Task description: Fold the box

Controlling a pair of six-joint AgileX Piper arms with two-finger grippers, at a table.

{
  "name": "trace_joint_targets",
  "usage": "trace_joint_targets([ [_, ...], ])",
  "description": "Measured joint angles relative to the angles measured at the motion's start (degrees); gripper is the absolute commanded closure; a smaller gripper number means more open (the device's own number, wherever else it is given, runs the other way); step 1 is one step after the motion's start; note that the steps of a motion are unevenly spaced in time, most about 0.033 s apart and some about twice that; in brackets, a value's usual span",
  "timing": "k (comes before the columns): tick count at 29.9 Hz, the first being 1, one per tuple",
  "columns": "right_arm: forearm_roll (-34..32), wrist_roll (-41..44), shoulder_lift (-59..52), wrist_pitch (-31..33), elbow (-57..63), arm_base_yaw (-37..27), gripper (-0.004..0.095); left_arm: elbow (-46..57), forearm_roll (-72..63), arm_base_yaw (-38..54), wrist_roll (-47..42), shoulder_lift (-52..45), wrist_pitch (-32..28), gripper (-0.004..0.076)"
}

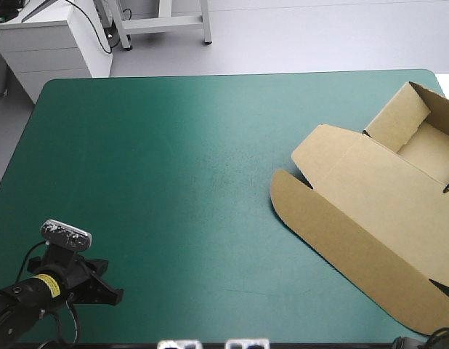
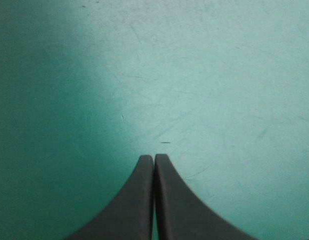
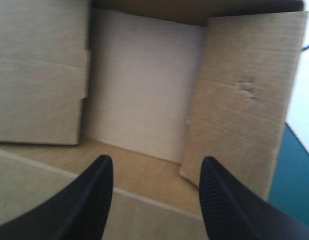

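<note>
The brown box (image 1: pixel 370 211) lies at the table's right side. Its walls are raised at the far end (image 1: pixel 410 120), and its long lid panel lies flat toward the near edge. My left gripper (image 1: pixel 108 287) hovers shut at the near left corner, far from the box. In the left wrist view, the left gripper (image 2: pixel 154 159) has only teal-green cover ahead of it. My right gripper (image 3: pixel 155 162) is open and hovers over the box's inside (image 3: pixel 139 85), with a raised wall (image 3: pixel 244 100) beside one finger. It holds nothing. The right gripper is outside the high view.
Bare teal-green cover (image 1: pixel 174 167) spreads over the table's middle and left. The box reaches the high view's right edge, by the table's right side (image 1: pixel 437 76).
</note>
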Motion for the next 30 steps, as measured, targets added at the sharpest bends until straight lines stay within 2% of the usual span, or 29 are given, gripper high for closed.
trace_joint_targets([
  [3,3.3,-2.3,-7.9,0.2,4.3,1.7,0.068,0.0,2.1,0.0,0.0,0.0,0.0,0.0732],
  [6,3.7,-4.2,-15.6,0.3,8.4,5.0,0.0851,0.0,3.0,0.0,0.0,0.0,0.0,0.0732],
  [9,4.0,-5.7,-23.3,0.3,13.2,10.6,0.0925,0.0,3.1,0.0,0.0,-0.1,0.0,0.0732],
  [14,4.4,-7.1,-34.4,0.3,22.0,19.7,0.0926,1.8,3.1,0.0,0.0,-2.1,-1.9,0.0732],
  [19,4.3,-9.7,-45.3,0.3,32.6,25.4,0.0926,7.1,2.3,0.0,0.0,-7.4,-2.5,0.0732],
  [30,5.8,-15.5,-63.5,-6.0,60.5,26.4,0.0926,8.5,1.4,0.0,-0.7,-18.5,-2.5,0.0732],
])
